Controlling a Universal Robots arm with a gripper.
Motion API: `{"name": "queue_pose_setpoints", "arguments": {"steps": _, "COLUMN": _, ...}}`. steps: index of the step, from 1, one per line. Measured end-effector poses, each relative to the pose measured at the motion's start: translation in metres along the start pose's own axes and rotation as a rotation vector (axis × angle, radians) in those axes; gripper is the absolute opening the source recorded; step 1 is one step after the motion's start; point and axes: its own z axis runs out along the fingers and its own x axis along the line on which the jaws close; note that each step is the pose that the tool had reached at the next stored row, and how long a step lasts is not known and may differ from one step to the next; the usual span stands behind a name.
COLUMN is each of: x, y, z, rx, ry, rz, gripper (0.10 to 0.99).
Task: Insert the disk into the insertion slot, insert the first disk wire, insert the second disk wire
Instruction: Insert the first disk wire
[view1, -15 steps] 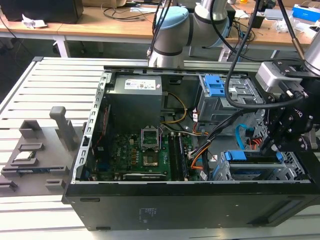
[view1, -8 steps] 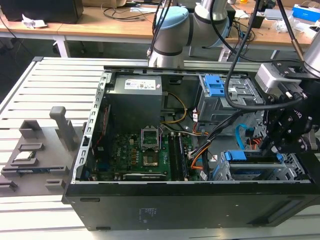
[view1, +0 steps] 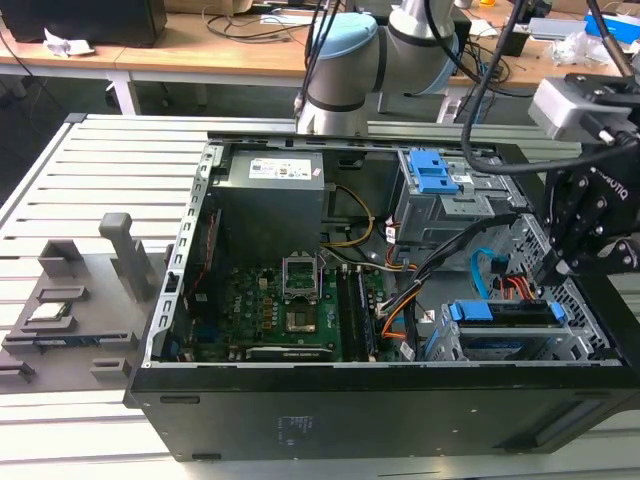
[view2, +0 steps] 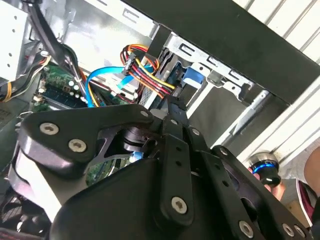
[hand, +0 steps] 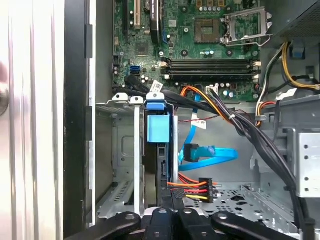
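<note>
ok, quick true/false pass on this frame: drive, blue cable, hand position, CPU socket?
1. The silver hard drive in its blue plastic carrier sits in the low grey perforated metal cage. True.
2. The flat light blue cable is plugged into that drive. False: its plug end hangs beside the drive, apart from it.
3. The robot's black hand hovers over the grey power supply box. False: it is above the drive cage, at the exterior view's right.
4. The processor socket on the green motherboard is uncovered. True.
</note>
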Motion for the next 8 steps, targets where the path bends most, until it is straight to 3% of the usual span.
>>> {"name": "queue_pose_setpoints", "arguments": {"steps": 2, "x": 0.0002, "y": 0.0003, "z": -0.0075, "rx": 0.000, "ry": -0.0001, "rz": 0.000, "gripper": 0.106}}
{"name": "queue_pose_setpoints", "arguments": {"steps": 8, "x": 0.0007, "y": 0.0008, "z": -0.0204, "rx": 0.000, "ry": -0.0004, "rz": 0.000, "gripper": 0.106}}
